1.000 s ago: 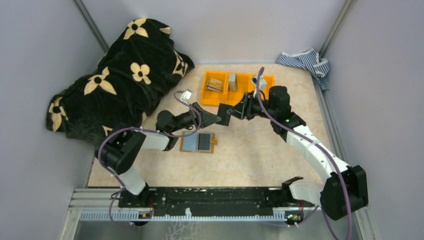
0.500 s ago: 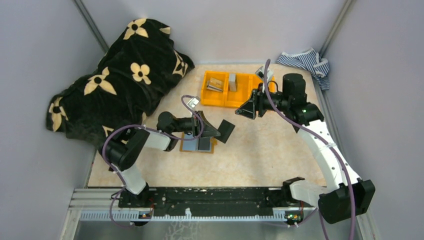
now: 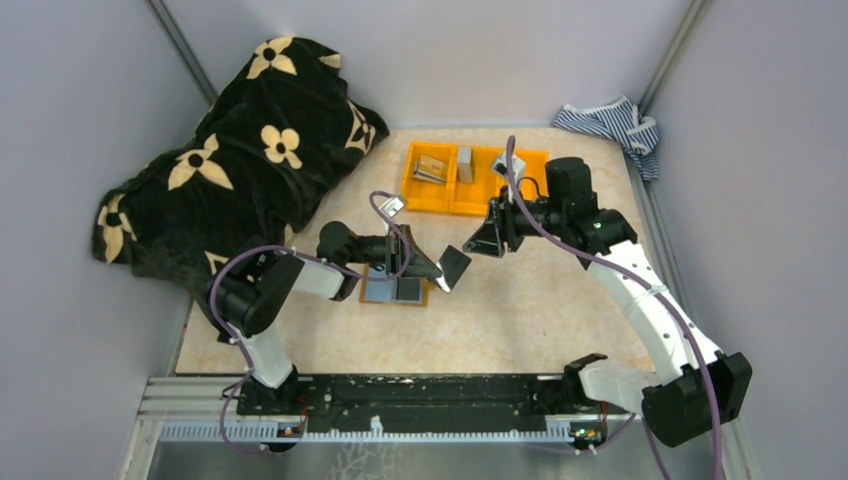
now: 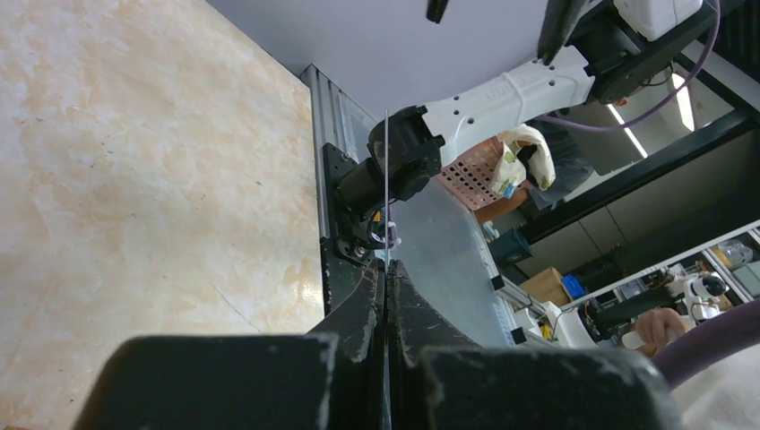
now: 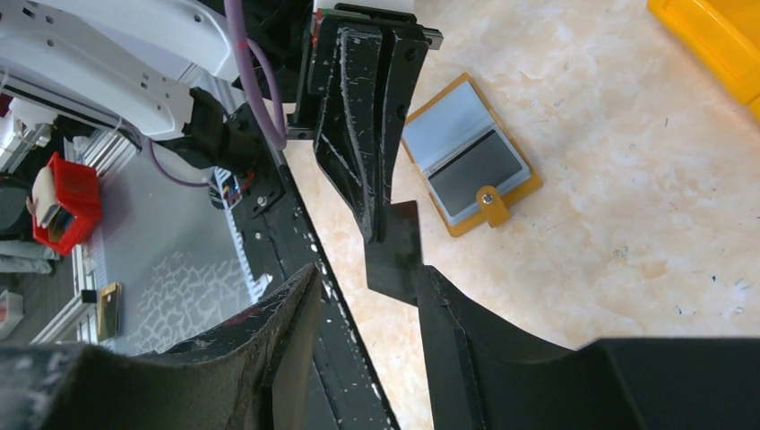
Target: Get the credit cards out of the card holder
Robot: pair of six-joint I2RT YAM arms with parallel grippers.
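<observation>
The card holder (image 3: 385, 292) lies open on the table, orange-tan rim and grey-blue inside, partly under my left gripper; the right wrist view shows it (image 5: 470, 166) with its snap tab. My left gripper (image 3: 438, 270) is shut on a black card (image 3: 455, 266) and holds it tilted above the table, right of the holder. In the left wrist view the card (image 4: 386, 179) shows edge-on between the shut gripper (image 4: 386, 269). My right gripper (image 3: 487, 240) is open just right of the card. In the right wrist view the card (image 5: 394, 251) reaches between my open right gripper (image 5: 367, 300).
An orange three-compartment bin (image 3: 445, 197) with grey items stands behind the grippers. A black blanket with cream flowers (image 3: 240, 150) lies at the back left. A striped cloth (image 3: 610, 120) lies in the back right corner. Grey walls enclose the table.
My right gripper let go of the black card, drew back to the right, then came closer again. My left gripper carried the card toward the near side and tilted it.
</observation>
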